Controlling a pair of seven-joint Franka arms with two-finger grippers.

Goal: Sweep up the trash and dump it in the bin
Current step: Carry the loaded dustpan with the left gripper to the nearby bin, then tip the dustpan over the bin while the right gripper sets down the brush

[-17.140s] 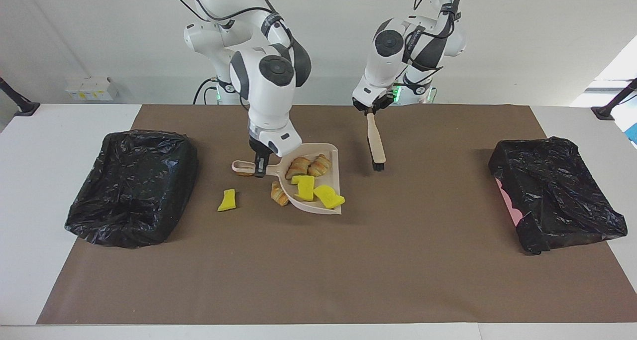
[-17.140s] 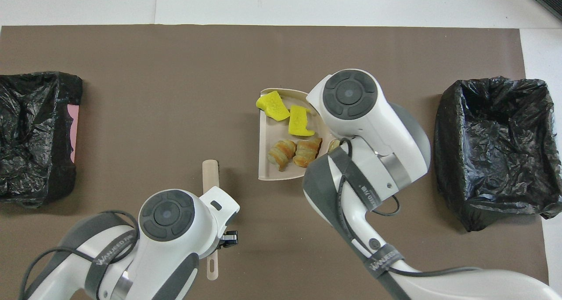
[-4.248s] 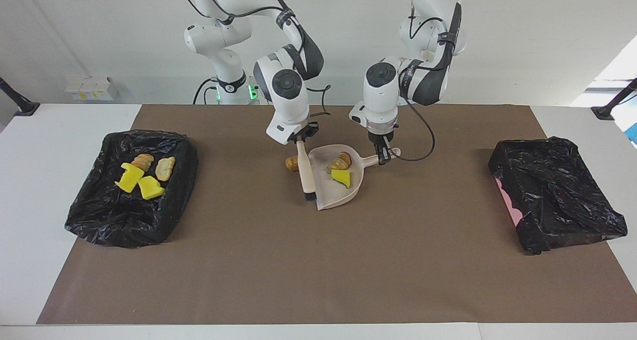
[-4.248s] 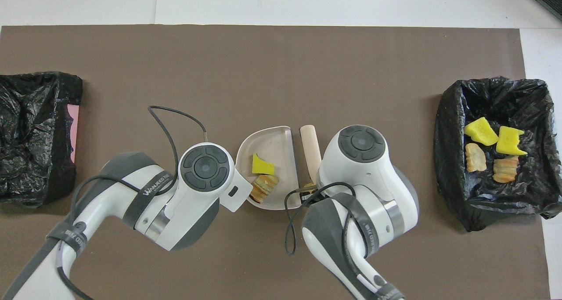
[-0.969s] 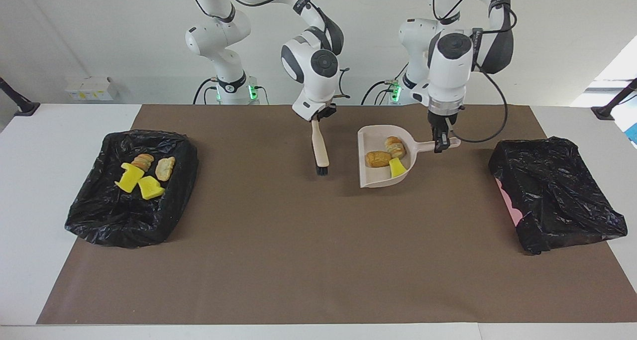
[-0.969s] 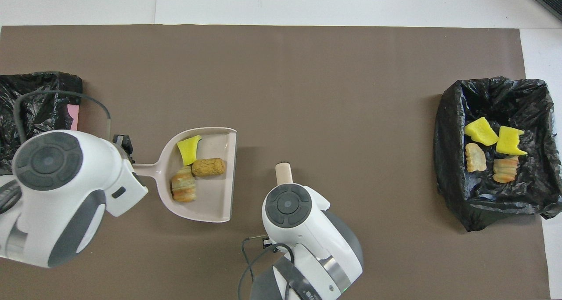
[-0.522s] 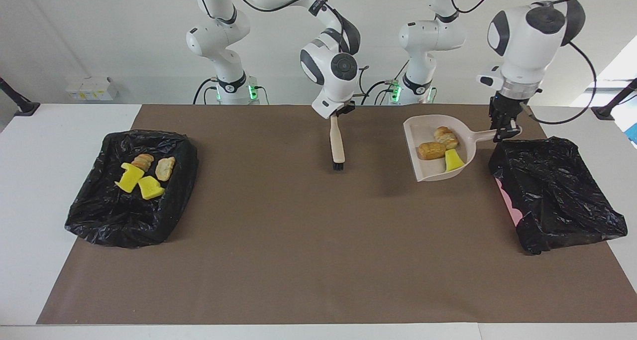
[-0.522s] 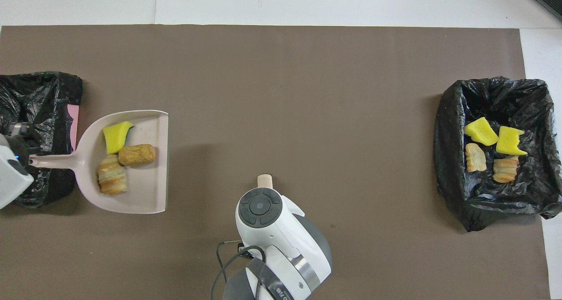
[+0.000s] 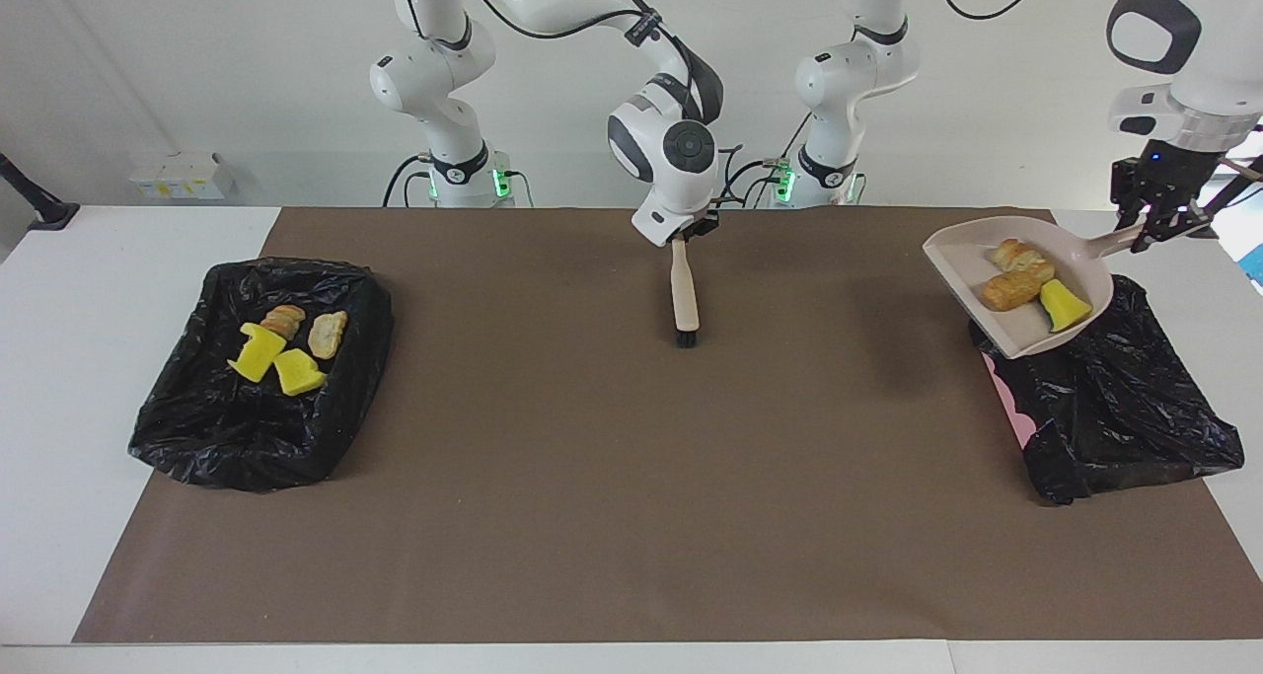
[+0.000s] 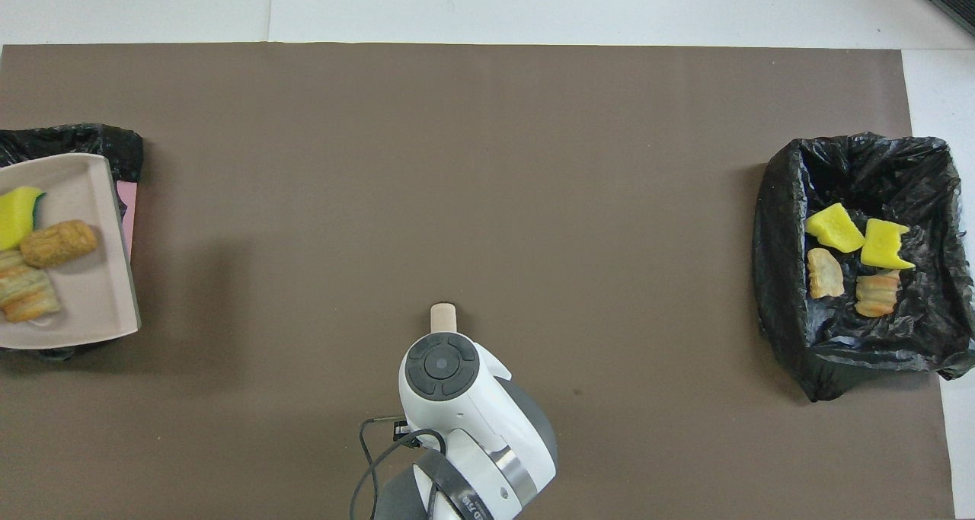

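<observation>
The left arm is reaching high and out toward its own end of the table, its left gripper (image 9: pixel 1159 228) pointing down and clamped on the handle of the dustpan (image 9: pixel 1026 334), which is hanging tilted over the bin (image 9: pixel 1135 408) at that end with two bread-like lumps (image 9: pixel 1010 289) and a yellow sponge chunk (image 9: pixel 1064 306) of trash lying in it. The right arm is bending down over the middle of the brown mat (image 9: pixel 631 516), near its edge closest to the robots, with the right gripper (image 9: pixel 684 232) gripping the top of the brush (image 9: pixel 684 299), which is down close to the mat. Four more trash pieces (image 9: pixel 281 348) are lying in the other bin (image 9: pixel 227 437) at the right arm's end.
</observation>
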